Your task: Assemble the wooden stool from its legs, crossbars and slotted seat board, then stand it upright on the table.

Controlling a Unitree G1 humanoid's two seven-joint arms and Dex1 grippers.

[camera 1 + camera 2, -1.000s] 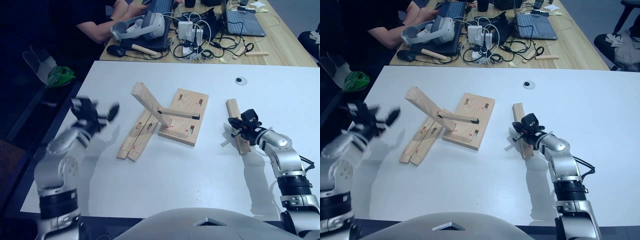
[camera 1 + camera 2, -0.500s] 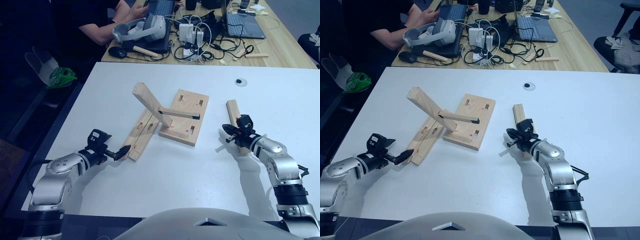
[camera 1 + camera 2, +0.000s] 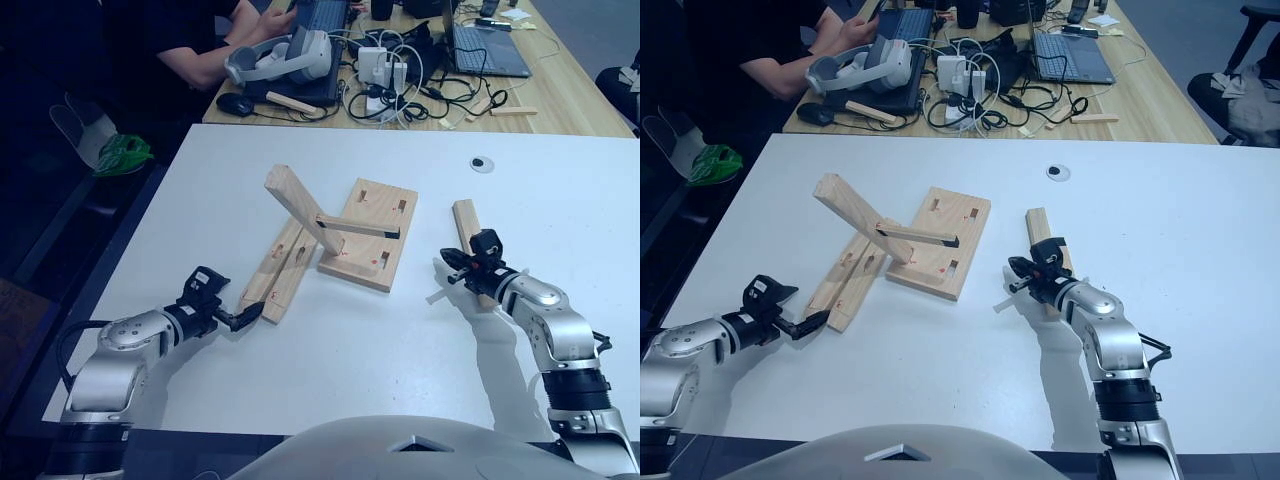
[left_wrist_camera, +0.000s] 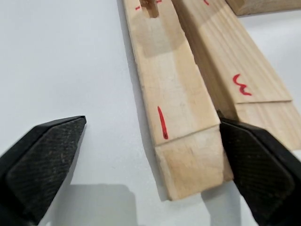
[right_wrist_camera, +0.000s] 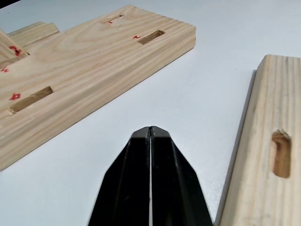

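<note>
Across the white table [image 3: 330, 370] the slotted seat board [image 3: 375, 225] lies flat, a leg with a crossbar [image 3: 300, 205] propped on it and two legs [image 3: 272, 275] alongside. The left gripper [image 4: 150, 162] gapes wide astride one leg's end, holding nothing. The right gripper [image 5: 150, 136] is pinched closed and empty beside a single leg [image 3: 465, 225]. Behind stands a wooden desk [image 3: 560, 95] with laptops [image 3: 485, 45] and cables [image 3: 400, 90].

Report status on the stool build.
Left gripper open, straddling end of flat leg. Right gripper shut, empty, beside lone leg. Seat board lying flat.
</note>
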